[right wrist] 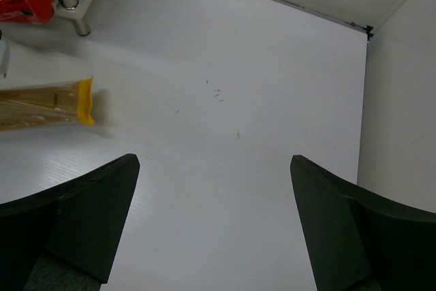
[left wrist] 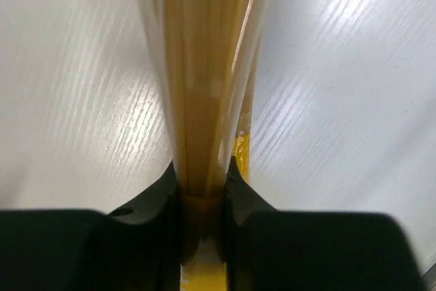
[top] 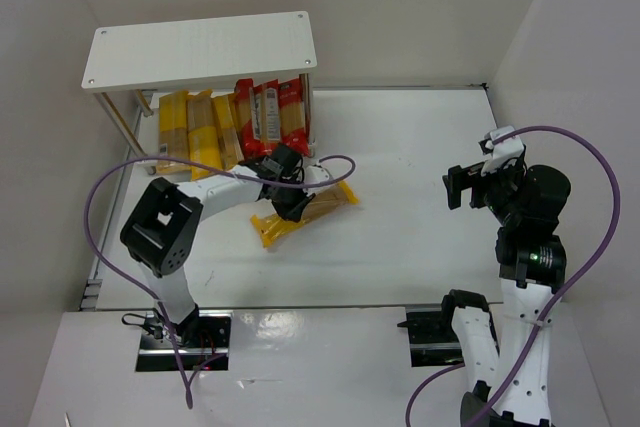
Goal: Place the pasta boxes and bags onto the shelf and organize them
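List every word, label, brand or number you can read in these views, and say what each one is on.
No text can be read in any view.
On the red packs: white labels with print, too small to read.
On the yellow packs: no legible print.
On the yellow pack clamped in the left pincer: blurred, no lettering visible.

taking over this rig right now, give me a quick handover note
Left claw: shut on a yellow clear-windowed spaghetti pack, out in front of the flat white metal-legged shelf, over the white table.
Right claw: open, empty, off to the right.
Done: several yellow packs and red white-labelled packs lie side by side beneath the shelf board.
Left: bring the gripped pack in beside them. No other loose pack is in view.
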Action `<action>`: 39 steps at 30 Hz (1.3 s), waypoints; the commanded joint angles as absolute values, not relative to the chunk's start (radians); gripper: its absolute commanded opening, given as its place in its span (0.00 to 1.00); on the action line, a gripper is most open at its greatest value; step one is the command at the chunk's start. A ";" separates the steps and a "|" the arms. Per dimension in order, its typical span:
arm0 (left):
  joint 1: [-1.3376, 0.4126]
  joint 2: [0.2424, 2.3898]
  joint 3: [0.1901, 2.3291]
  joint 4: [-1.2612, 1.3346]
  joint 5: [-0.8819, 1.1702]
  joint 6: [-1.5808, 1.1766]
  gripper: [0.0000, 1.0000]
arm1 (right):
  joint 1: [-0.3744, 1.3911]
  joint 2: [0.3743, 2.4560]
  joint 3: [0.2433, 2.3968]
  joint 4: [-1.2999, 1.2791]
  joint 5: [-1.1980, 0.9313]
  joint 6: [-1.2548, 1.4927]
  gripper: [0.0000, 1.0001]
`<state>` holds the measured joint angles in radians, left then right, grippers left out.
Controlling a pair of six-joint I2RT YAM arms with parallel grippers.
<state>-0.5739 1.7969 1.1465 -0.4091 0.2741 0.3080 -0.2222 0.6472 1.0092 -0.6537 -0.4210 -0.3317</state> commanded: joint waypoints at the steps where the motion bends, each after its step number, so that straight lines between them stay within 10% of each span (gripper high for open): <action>1: -0.543 1.775 1.097 -0.457 0.336 0.255 0.00 | -0.215 0.638 1.057 -0.672 -0.416 -0.337 1.00; 24: -0.184 1.160 1.026 -0.465 0.515 0.127 0.00 | -0.206 0.600 1.048 -0.681 -0.397 -0.337 1.00; 39: 0.089 1.173 0.996 -0.241 0.126 -0.058 0.00 | -0.206 0.591 1.048 -0.699 -0.407 -0.328 1.00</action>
<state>0.0761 1.1839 0.9874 -0.4454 0.1722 -0.0116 -0.2134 0.5976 1.0157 -0.6781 -0.4061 -0.3336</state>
